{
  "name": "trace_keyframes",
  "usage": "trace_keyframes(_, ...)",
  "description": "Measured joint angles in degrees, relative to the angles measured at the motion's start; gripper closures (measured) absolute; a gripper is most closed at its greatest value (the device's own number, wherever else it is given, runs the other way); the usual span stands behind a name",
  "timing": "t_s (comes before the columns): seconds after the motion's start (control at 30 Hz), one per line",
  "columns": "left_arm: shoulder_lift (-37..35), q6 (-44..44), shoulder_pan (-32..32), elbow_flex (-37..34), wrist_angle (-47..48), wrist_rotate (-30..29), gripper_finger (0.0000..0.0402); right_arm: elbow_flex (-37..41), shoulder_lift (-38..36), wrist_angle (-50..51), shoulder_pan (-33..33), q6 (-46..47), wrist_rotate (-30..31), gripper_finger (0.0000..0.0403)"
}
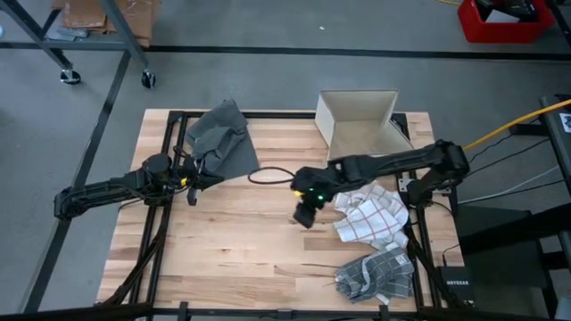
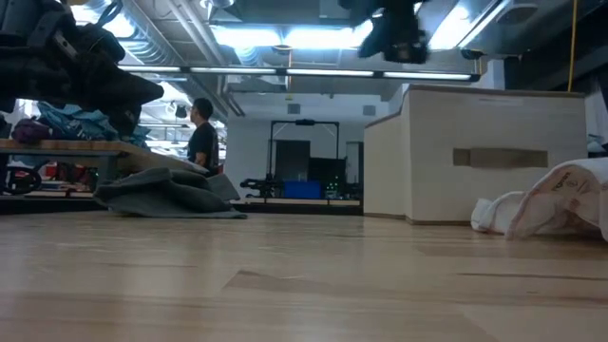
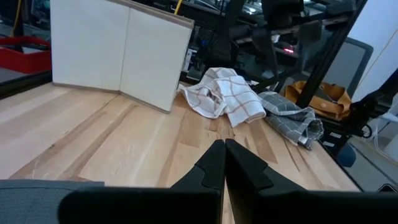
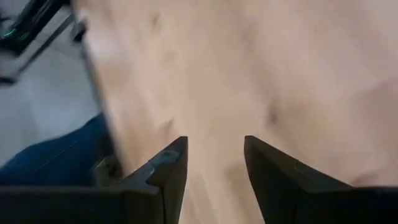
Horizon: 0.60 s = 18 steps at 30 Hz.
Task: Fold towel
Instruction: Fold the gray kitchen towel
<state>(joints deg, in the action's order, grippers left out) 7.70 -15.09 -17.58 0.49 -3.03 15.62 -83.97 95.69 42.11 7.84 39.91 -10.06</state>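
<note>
A dark grey towel [image 1: 223, 138] lies crumpled at the table's far left, also seen in the low view [image 2: 166, 195]. A white towel with red checks [image 1: 370, 214] lies bunched at the right [image 3: 221, 93], with a grey checked towel [image 1: 375, 275] nearer the front [image 3: 289, 115]. My left gripper [image 1: 192, 185] is shut on nothing [image 3: 224, 163] beside the dark towel's near edge, pointing right. My right gripper [image 1: 306, 212] hangs open above bare wood [image 4: 214, 165], just left of the white towel.
An open white box [image 1: 361, 120] stands at the far right of the table [image 2: 484, 157]. A black cable [image 1: 268, 174] loops out from my right arm above the wood. Bare wood shows in the middle and near left [image 1: 223, 250]. A person stands far off in the room [image 2: 201, 133].
</note>
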Motion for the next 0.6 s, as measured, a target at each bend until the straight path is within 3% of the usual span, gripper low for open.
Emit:
trace_keyframes(0.17,0.00,0.10,-0.01,0.00,-0.02,0.00,0.0398,-1.92,2.62,-7.68,0.00,-16.13,13.09,0.0240)
trace_keyframes(0.43,-0.04,-1.90,-0.02,0.00,-0.17,0.00,0.0398,-1.94,10.68,-21.03,-0.06,-54.39,25.36,0.0240)
trace_keyframes(0.6,0.00,-3.96,-0.01,0.00,-0.20,0.02,0.0398,-1.92,17.16,-22.65,-2.30,-64.62,30.47,0.0240)
